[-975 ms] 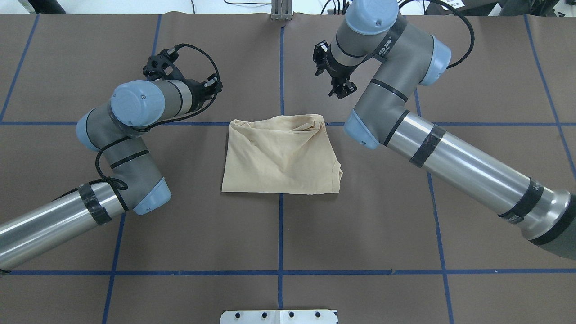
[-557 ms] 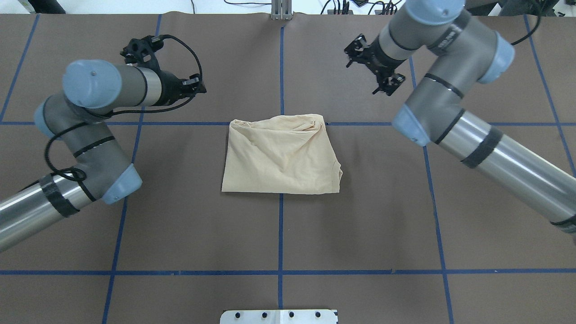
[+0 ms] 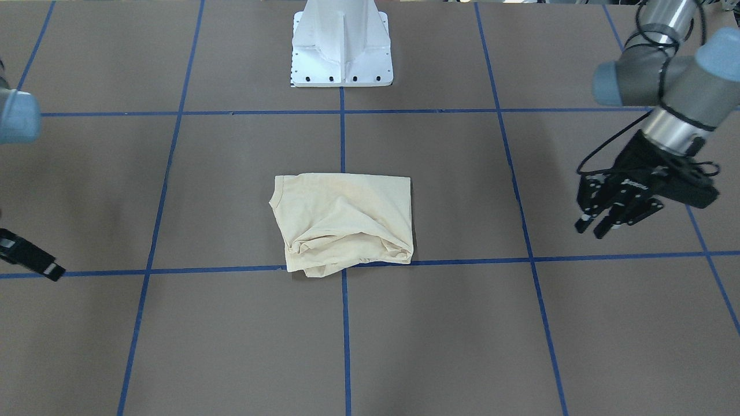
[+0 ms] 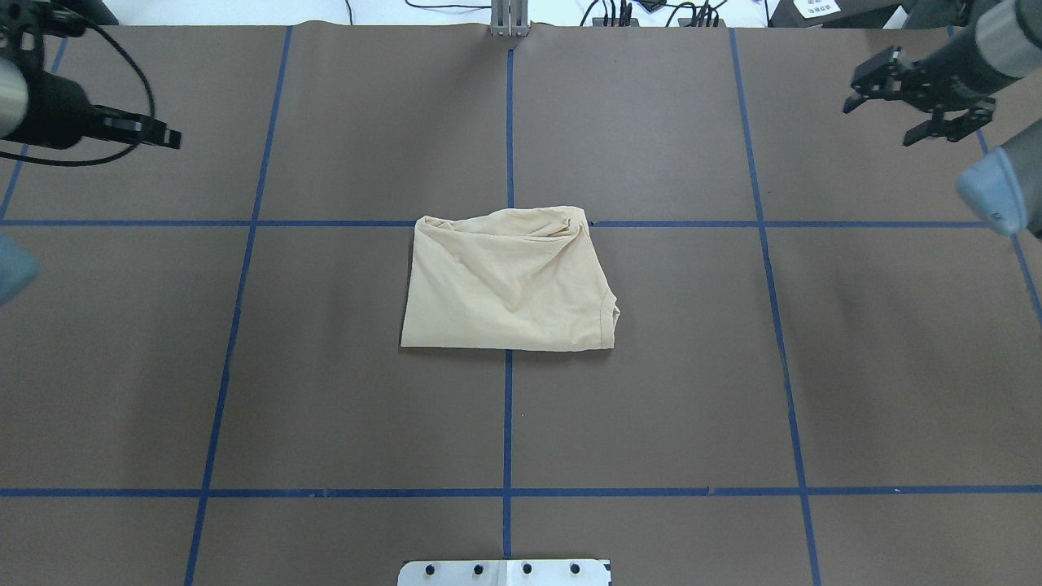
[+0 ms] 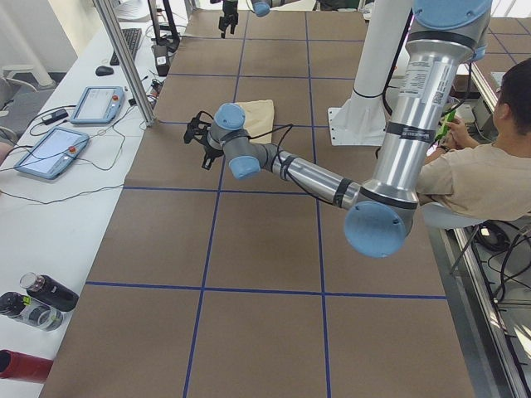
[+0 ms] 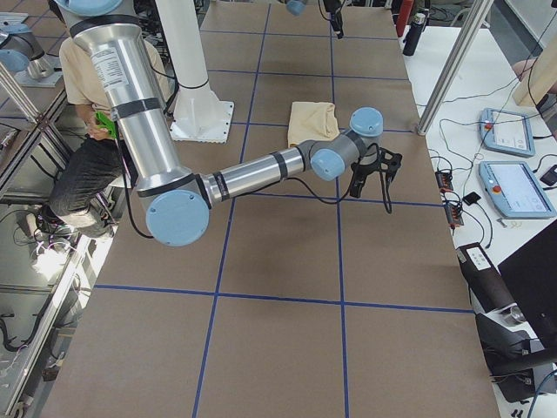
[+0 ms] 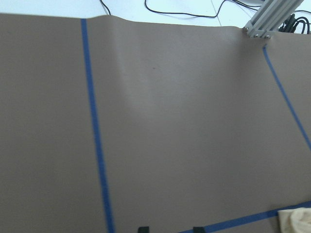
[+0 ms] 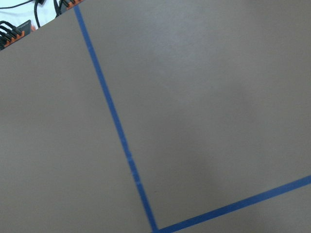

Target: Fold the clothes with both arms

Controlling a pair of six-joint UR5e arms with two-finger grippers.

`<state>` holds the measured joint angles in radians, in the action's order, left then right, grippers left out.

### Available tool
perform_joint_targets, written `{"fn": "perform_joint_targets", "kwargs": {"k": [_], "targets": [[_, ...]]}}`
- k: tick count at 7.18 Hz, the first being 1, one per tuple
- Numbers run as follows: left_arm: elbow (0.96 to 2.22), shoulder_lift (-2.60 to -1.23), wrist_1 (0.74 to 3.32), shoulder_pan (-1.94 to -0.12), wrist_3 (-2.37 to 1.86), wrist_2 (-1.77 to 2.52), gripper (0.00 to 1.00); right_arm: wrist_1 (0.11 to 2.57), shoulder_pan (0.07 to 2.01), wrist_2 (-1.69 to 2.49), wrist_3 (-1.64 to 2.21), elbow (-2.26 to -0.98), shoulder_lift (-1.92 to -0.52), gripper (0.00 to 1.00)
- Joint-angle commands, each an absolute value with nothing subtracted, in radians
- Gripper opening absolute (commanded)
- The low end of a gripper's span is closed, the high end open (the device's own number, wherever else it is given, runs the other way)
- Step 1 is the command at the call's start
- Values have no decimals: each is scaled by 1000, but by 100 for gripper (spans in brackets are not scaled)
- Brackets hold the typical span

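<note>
Near the base plate [image 4: 505,572], the shirt [image 4: 509,285] lies folded in a rough rectangle at the centre of the table [image 4: 326,407]. It straddles the middle blue tape line [image 4: 507,423] and nothing touches it. Your front-facing view shows its collar [image 3: 274,199] at one end and bunched folds on the edge away from the robot. Overhead flattens those.

Further out, both grippers hang over bare mat, well apart from the shirt.

Left gripper [image 3: 592,229]: fingers part open, holding nothing. Its wrist cam gives you two fingertips [image 7: 142,229] with mat between them, plus a shirt corner at bottom right.

Right gripper [image 4: 883,120]: jaws spread wide, empty. Overhead shows that. Front-facing clips it at the frame edge, and its wrist cam shows just mat and tape.

Side views: left arm [image 5: 315,174] and right arm [image 6: 252,174] each drop to a low elbow, forearm stretched out across the table.
</note>
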<state>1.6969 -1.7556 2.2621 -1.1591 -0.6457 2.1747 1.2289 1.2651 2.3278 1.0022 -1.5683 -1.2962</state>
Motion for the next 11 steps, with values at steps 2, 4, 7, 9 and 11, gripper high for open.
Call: {"fn": "perform_joint_targets", "kwargs": {"k": [2, 4, 7, 9, 11], "targets": [[1648, -1712, 1967, -1483, -6, 2266, 42, 1428, 1536, 2382, 269, -1528, -1453, 100], [1643, -1703, 1947, -1489, -1, 2357, 48, 1610, 1563, 2376, 141, -1630, -1471, 100], [1647, -1695, 1950, -1489, -154, 2395, 55, 1618, 1519, 2373, 141, -1660, -1477, 100], [1649, -1681, 1953, -1488, -156, 2393, 69, 1673, 1496, 2376, 140, -1667, -1457, 100], [1664, -1660, 1954, -1488, -155, 2392, 100, 1672, 1488, 2370, 140, -1683, -1465, 100]]}}
